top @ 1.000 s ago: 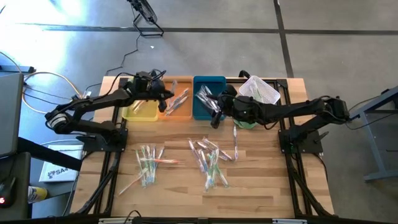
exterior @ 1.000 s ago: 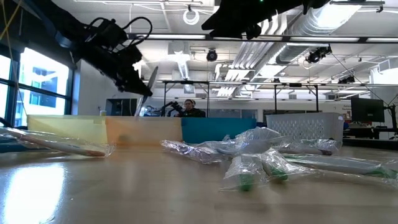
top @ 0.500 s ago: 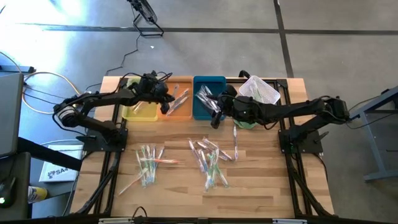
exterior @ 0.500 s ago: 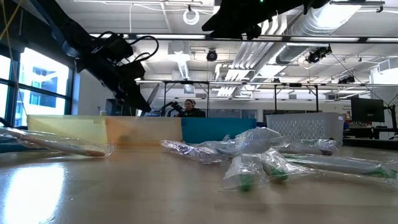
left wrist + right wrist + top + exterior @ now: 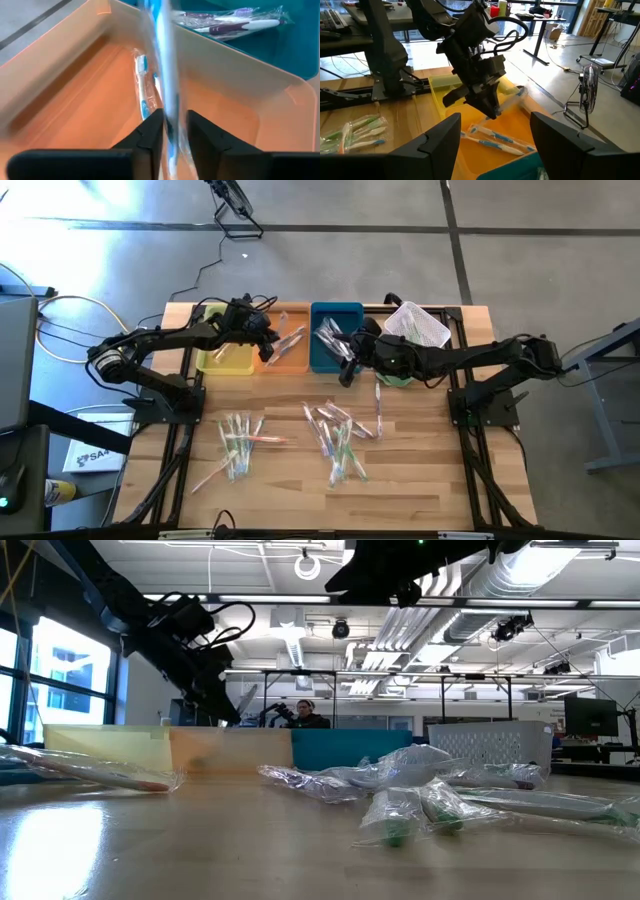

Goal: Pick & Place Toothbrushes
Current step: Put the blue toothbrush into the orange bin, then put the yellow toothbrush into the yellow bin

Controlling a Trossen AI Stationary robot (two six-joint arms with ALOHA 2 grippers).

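Three rectangular plastic trays [image 5: 286, 355] sit side by side along the wooden table's [image 5: 290, 480] far edge, a white mesh basket [image 5: 418, 326] to their right, wrapped toothbrushes [image 5: 337, 435] heaped nearer the front.

Bright even overhead light, window glare at left in the low view, motion-blurred toothbrush [image 5: 165, 75] up close

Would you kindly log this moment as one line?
left gripper: releasing blue toothbrush | over orange tray | right gripper: open, waiting
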